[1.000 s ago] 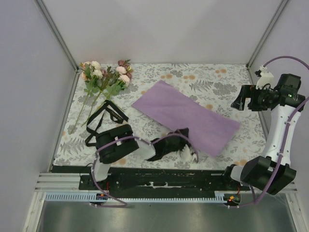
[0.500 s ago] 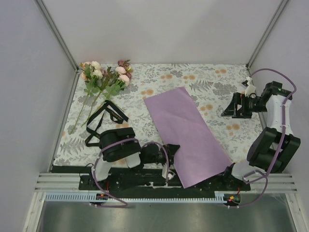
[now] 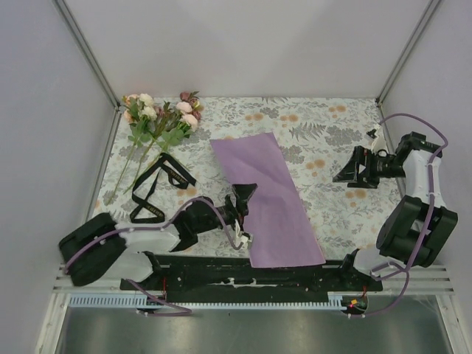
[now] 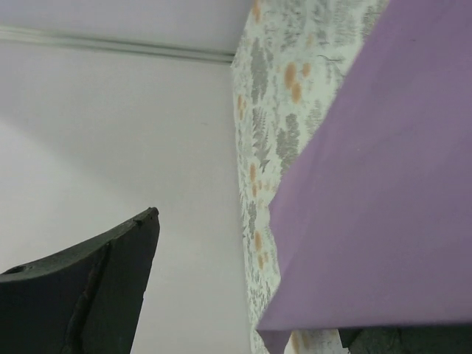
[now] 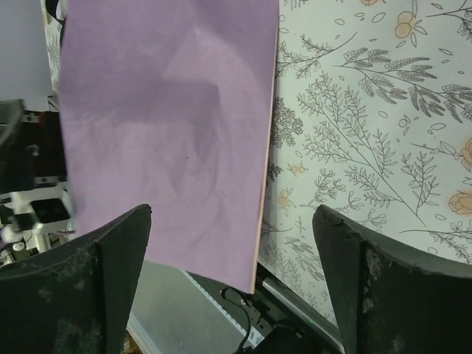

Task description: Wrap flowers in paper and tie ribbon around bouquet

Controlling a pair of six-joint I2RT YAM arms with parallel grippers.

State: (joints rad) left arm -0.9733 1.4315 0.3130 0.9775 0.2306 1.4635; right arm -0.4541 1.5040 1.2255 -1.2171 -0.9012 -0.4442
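On the floral table [image 3: 332, 125], the paper [image 3: 273, 199] has swung lengthwise. The left fingers [image 4: 88, 295] just released it, and the right fingers [image 5: 376, 287] stand wide, empty. You lay the flowers [image 3: 158, 122] next.

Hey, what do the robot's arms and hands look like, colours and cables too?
Both the left arm and right arm have white links and chunky black joints, with a purple cable looping along each. The left hand and right hand are black with white bits; their fingers are broad, dark and scuffed.

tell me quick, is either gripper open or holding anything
left gripper: open, holding nothing, at the paper's edge
right gripper: open, empty
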